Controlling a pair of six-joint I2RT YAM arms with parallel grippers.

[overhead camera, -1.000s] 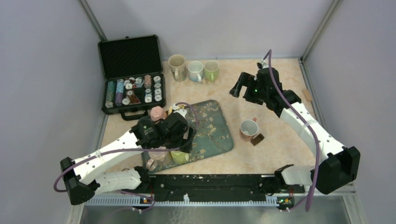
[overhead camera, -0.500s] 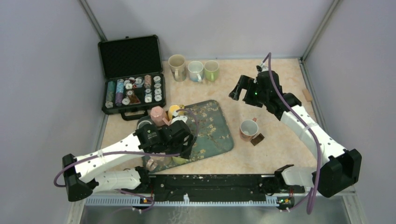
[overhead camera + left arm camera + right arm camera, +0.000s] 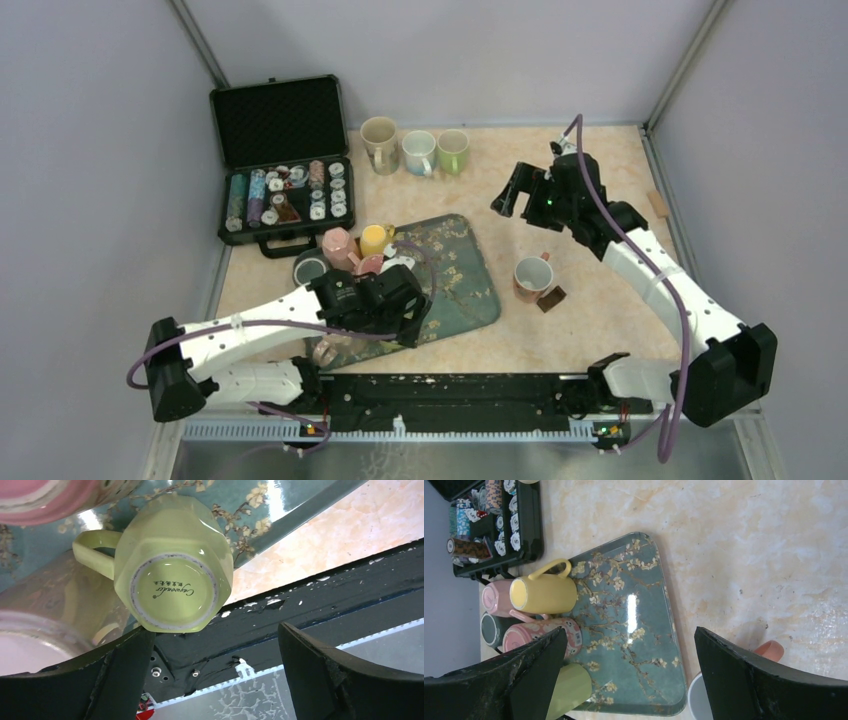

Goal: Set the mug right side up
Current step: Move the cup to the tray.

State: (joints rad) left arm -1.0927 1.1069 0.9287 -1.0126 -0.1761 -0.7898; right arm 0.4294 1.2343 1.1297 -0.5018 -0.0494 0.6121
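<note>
A pale green mug [image 3: 175,570] stands upside down at the near edge of the blossom-patterned tray [image 3: 240,510], base up and handle to the left. My left gripper [image 3: 215,670] hangs open above it over the tray's near edge, and its left finger [image 3: 125,670] lies against the mug's edge in the picture. Nothing sits between the jaws. In the top view the left gripper [image 3: 403,322] covers that mug. My right gripper [image 3: 513,188] is open and raised over the table to the right of the tray [image 3: 465,280], holding nothing. From there the green mug [image 3: 569,690] shows at the tray's near edge.
The tray's left side also holds a yellow mug [image 3: 374,238], a pink mug [image 3: 338,243], a pink patterned mug [image 3: 536,632] and a glass mug [image 3: 45,630]. A dark mug [image 3: 308,267] stands beside it. A salmon mug [image 3: 530,275] stands upright to the right. Behind are three mugs [image 3: 418,150] and an open chip case [image 3: 283,190].
My left arm has moved toward the near edge, uncovering the yellow and pink mugs. The right arm has barely shifted. Both grippers have stayed open.
</note>
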